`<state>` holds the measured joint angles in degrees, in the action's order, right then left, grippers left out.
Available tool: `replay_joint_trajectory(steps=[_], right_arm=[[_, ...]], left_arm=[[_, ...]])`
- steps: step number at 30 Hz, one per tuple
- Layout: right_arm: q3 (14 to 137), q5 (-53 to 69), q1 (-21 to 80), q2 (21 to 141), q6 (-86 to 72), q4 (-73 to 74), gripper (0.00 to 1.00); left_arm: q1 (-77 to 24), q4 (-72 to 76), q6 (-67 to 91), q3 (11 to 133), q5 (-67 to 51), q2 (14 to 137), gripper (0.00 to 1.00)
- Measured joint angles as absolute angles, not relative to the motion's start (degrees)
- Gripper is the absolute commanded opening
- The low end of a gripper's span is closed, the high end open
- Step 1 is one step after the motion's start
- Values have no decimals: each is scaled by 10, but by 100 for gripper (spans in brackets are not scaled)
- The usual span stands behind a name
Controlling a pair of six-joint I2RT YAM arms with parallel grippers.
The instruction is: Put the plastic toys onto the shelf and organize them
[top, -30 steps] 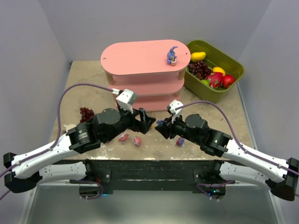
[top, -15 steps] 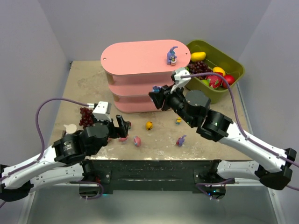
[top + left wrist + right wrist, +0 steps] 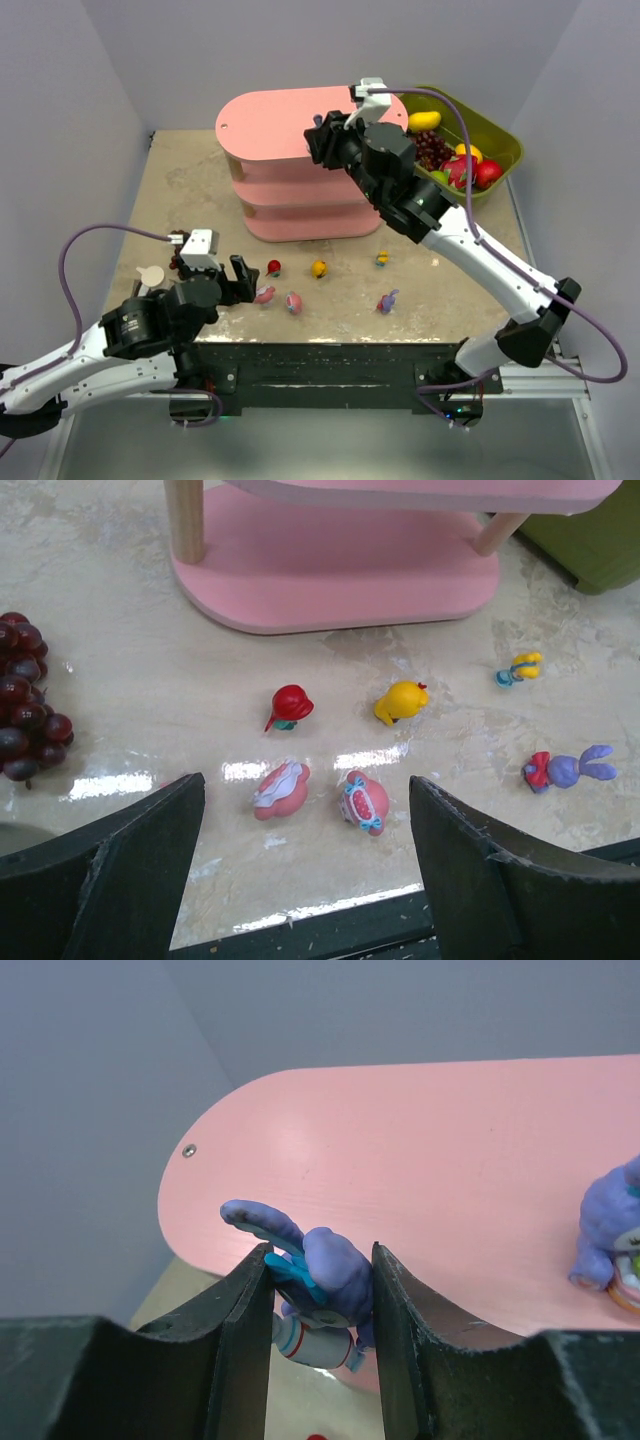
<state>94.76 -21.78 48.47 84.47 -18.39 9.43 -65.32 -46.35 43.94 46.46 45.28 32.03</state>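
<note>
Gripping purple-blue bunny [image 3: 335,1275], long ears, blue bow: right fingers [image 3: 245,1330], at pink shelf [image 3: 430,1150] top-board edge. Left fingers [image 3: 150,860] spread wide, empty, over bench [image 3: 130,710]; second bunny [image 3: 610,1225] standing on top board.

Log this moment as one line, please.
left gripper: open, well above pink toys | right gripper: shut on bunny, above shelf

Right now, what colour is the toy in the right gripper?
Purple-blue bunny with a turquoise bow, best seen in the right wrist view.
</note>
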Motion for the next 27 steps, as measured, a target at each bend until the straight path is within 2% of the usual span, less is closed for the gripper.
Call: replay_joint_trajectory(steps=[9, 17, 27], right_arm=[[1021, -220, 477, 931, -201, 98, 6], [1045, -236, 466, 961, -210, 107, 11], [1049, -245, 439, 964, -238, 112, 25]], left_arm=[[-653, -498, 460, 457, 452, 308, 87], [-653, -502, 459, 457, 451, 303, 88], [-653, -503, 459, 457, 450, 305, 88]])
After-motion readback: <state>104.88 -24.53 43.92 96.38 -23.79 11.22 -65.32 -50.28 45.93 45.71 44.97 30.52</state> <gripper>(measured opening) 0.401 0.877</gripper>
